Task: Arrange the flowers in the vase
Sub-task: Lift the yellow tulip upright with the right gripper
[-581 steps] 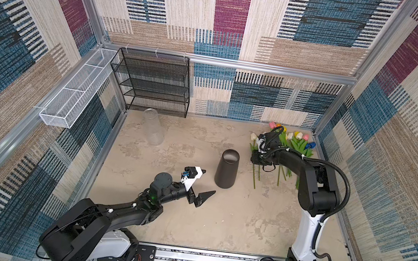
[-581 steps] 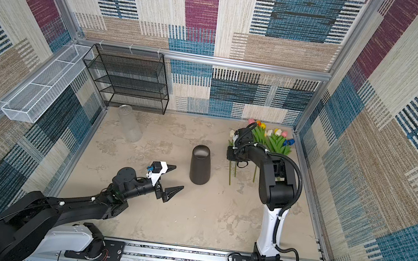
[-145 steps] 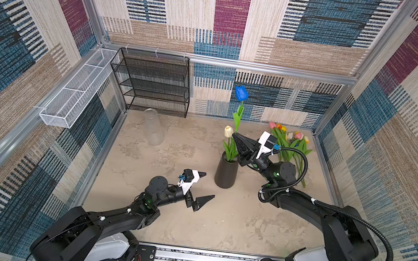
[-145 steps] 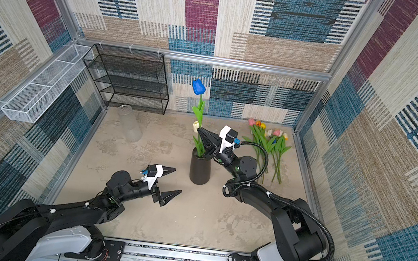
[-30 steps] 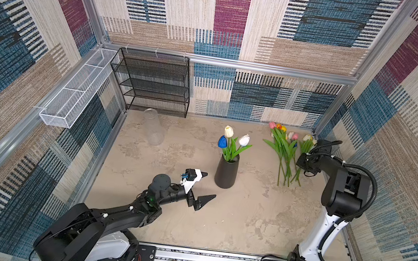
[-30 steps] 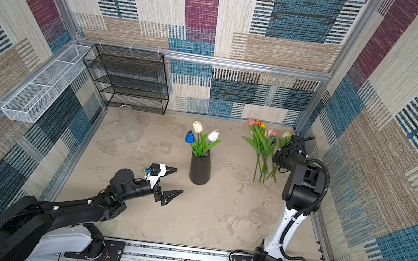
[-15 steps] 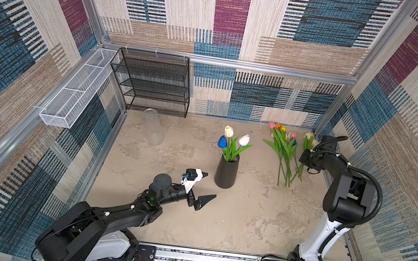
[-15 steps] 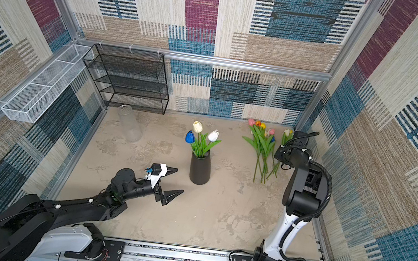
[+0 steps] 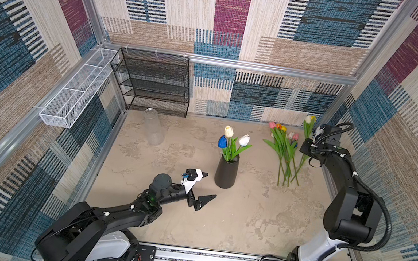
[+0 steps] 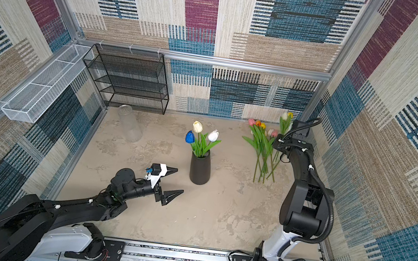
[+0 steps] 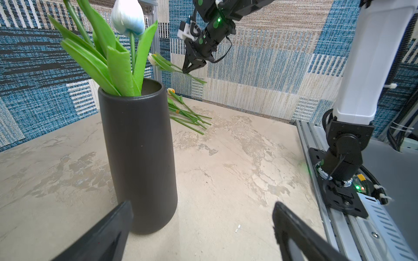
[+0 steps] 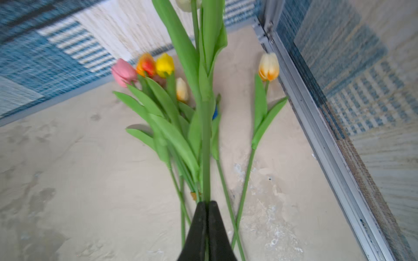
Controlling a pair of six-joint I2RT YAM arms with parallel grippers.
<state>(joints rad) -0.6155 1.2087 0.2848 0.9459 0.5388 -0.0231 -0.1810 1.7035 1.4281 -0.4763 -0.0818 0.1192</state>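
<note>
A black vase [image 9: 226, 173] [image 10: 199, 169] [image 11: 138, 153] stands mid-table with a cream, a white and a blue tulip [image 9: 230, 145] in it. Several more flowers [image 9: 283, 150] [image 10: 262, 147] [image 12: 162, 108] lie in a pile at the back right. Over that pile my right gripper [image 9: 305, 149] [image 10: 278, 144] [image 12: 207, 203] is shut on the stem of a cream-white tulip [image 9: 307, 123] [image 12: 205, 146], which is off the table. My left gripper [image 9: 203, 186] [image 10: 175, 181] [image 11: 201, 226] hovers open and empty just left of the vase's foot.
A black wire shelf [image 9: 153, 83] stands at the back wall, with a clear glass jar [image 9: 153, 125] standing in front of it. A white wire basket [image 9: 76, 91] hangs on the left wall. A metal frame rail [image 12: 316, 126] runs close beside the pile.
My right gripper has risen with the cream-white tulip, whose head now stands higher against the back wall. The left arm, the vase and its flowers have not moved.
</note>
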